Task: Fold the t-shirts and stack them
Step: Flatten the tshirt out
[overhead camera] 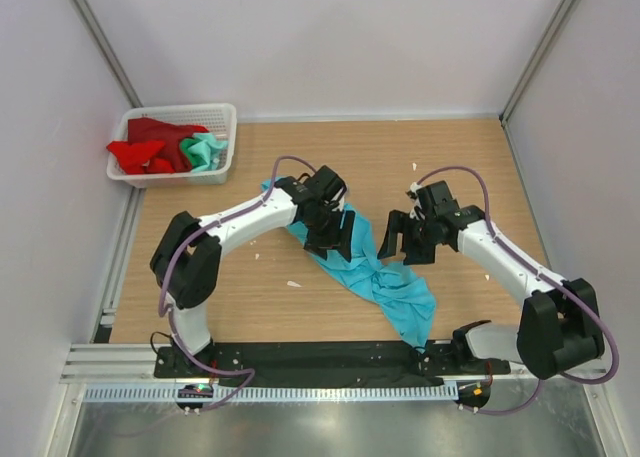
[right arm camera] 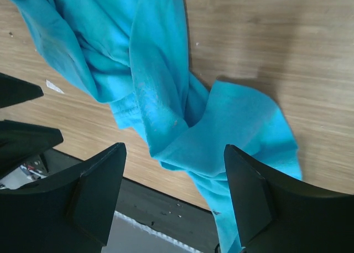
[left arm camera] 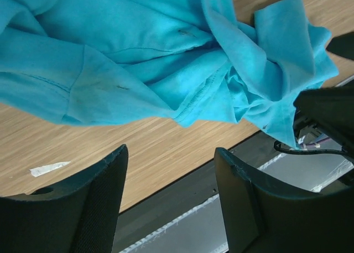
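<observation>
At the far left corner of the wooden surface, the white mesh basket contains the red t-shirt and the mint green t-shirt, both bunched and unfolded; this placement is judged to be a holding area for shirts not yet processed. The left end effector is positioned over the upper end of the turquoise t-shirt. In the left wrist view, the left end effector has its jaws wide apart and nothing is between them. The turquoise t-shirt lies crumpled and twisted in a diagonal band across the middle of the surface, its lower end close to the near edge. The right end effector is positioned just beside the shirt's middle, likewise spread wide and holding nothing. Both units flanking the one garment suggests preparation for a two-point grasp to untwist and flatten it before folding. No brand, label or legible writing appears on the shirts, the basket or the arms.
</observation>
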